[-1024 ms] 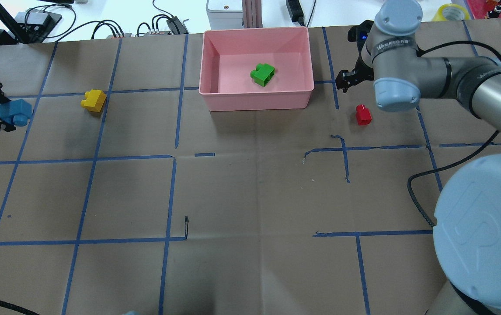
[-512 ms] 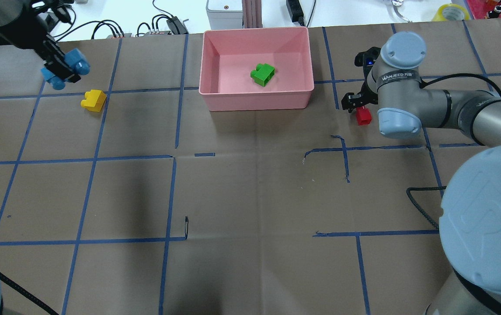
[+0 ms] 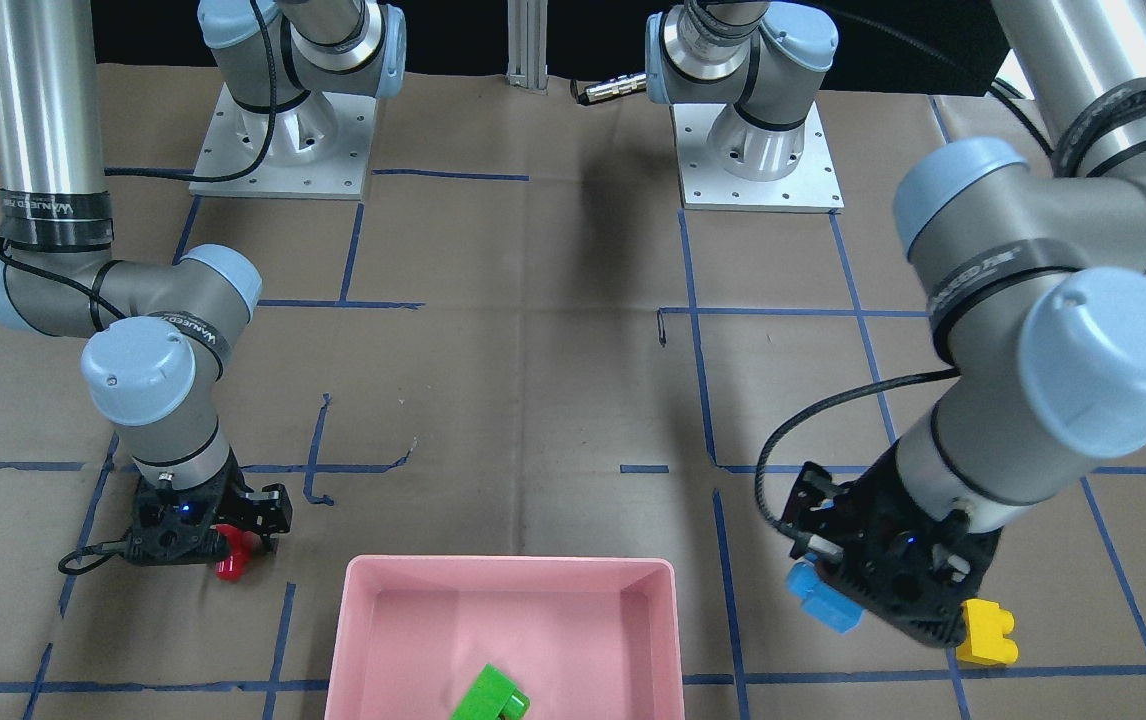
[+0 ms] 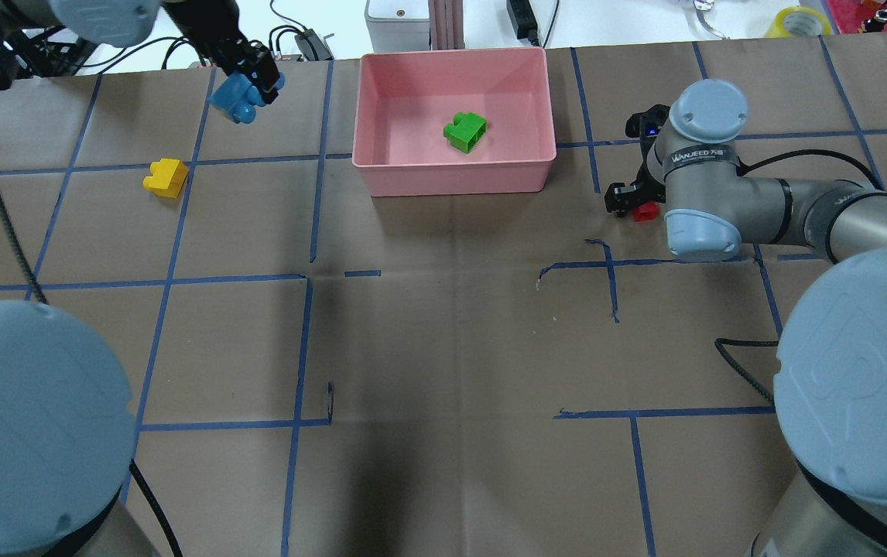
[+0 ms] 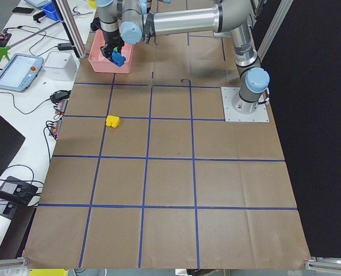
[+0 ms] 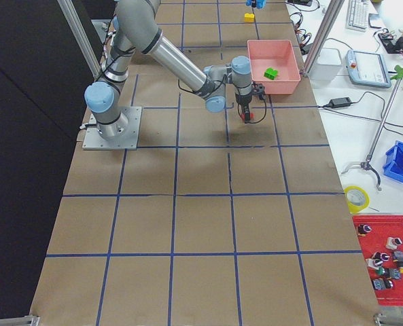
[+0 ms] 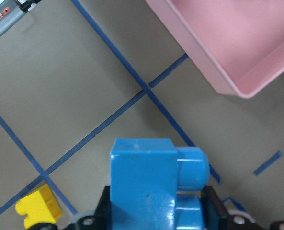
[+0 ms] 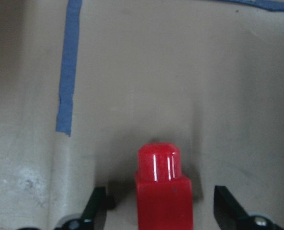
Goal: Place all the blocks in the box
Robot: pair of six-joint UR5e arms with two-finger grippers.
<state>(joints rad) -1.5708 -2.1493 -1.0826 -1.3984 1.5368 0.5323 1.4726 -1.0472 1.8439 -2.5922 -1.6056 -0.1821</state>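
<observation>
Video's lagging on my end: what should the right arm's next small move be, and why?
Probably close the right gripper on the red brick. In the right wrist view the brick stands on the table between the open fingers, neither finger touching it, so it looks lined up for a grasp.

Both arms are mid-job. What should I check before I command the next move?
1. Left end effector shut on the light blue studded plastic brick: ok.
2. That brick above the shallow pink plastic tray, ready for release: not ok, it hangs over the table beside the tray.
3. Right end effector open, fingers on either side of the small red plastic brick: ok.
4. Red brick gripped: not ok, gaps show on both sides.
5. Green plastic brick inside the tray: ok.
6. Yellow plastic brick inside the tray: not ok, it lies on the table.
</observation>
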